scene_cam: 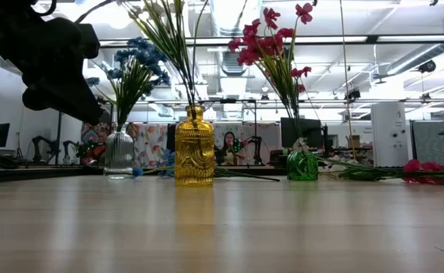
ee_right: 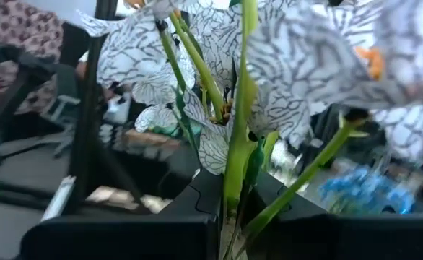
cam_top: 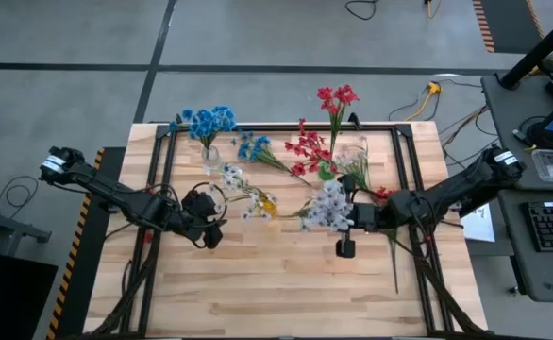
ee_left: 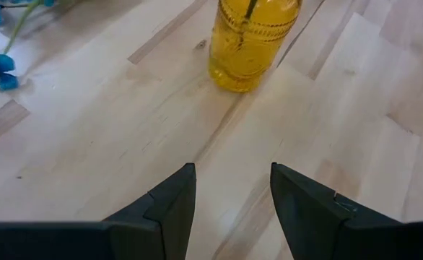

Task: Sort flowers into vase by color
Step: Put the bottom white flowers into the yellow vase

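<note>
The white-blossomed artificial sprig with a thin green stem (ee_right: 234,155) stands upright between the right gripper (ee_right: 229,209)'s jaws, which are clamped on its stem. The left gripper (ee_left: 229,191) hovers over the wooden desk (ee_left: 89,144) near the yellow glass vase (ee_left: 251,40), jaws apart and holding nothing.

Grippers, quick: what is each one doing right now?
Left gripper: open, empty, near the yellow vase.
Right gripper: shut on the white flower stem.
</note>
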Robot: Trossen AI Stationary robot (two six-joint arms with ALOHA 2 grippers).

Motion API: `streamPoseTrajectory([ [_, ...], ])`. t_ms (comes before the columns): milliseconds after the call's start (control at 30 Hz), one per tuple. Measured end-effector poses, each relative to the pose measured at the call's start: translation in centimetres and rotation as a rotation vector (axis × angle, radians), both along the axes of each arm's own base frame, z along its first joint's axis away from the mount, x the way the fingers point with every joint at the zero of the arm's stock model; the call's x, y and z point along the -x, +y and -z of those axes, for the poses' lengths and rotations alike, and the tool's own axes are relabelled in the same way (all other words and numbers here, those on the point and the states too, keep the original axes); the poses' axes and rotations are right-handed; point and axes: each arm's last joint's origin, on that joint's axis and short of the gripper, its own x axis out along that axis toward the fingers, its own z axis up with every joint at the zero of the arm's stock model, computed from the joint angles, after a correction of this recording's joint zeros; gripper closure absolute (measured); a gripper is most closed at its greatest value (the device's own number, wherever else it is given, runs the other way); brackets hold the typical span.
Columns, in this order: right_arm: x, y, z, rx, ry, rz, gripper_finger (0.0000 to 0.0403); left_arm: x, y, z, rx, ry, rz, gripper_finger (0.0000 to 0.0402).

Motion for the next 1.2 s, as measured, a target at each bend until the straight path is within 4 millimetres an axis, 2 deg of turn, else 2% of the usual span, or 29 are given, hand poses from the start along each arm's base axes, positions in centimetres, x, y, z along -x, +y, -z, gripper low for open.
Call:
streamPoseTrajectory([
  [167, -1.1, -0.5, 0.3, 0.048, -0.088, 0.053, 0.0381, 0.0, 0.0, 0.0, -0.015, 0.002, 0.009, 0.0236],
  [333, -2.7, -2.2, 1.6, 0.019, -0.054, 0.115, 0.0381, 0.0, 0.0, 0.0, 0.002, -0.005, -0.008, 0.0236],
  [500, -3.4, -3.2, 2.2, 0.001, -0.039, 0.148, 0.0381, -0.1, 0.0, 0.1, 0.016, -0.006, -0.026, 0.0236],
  [733, -3.6, -3.4, 2.3, 0.004, -0.040, 0.154, 0.0381, -0.3, -0.1, 0.3, 0.018, -0.007, -0.028, 0.0236],
  [1000, -4.8, -3.9, 3.7, 0.003, -0.013, 0.173, 0.0381, -0.4, -0.2, 0.3, 0.031, -0.018, -0.041, 0.0236],
  [1200, -5.1, -3.8, 3.4, 0.000, -0.019, 0.172, 0.0381, -0.4, -0.2, 0.3, 0.034, -0.021, -0.045, 0.0236],
])
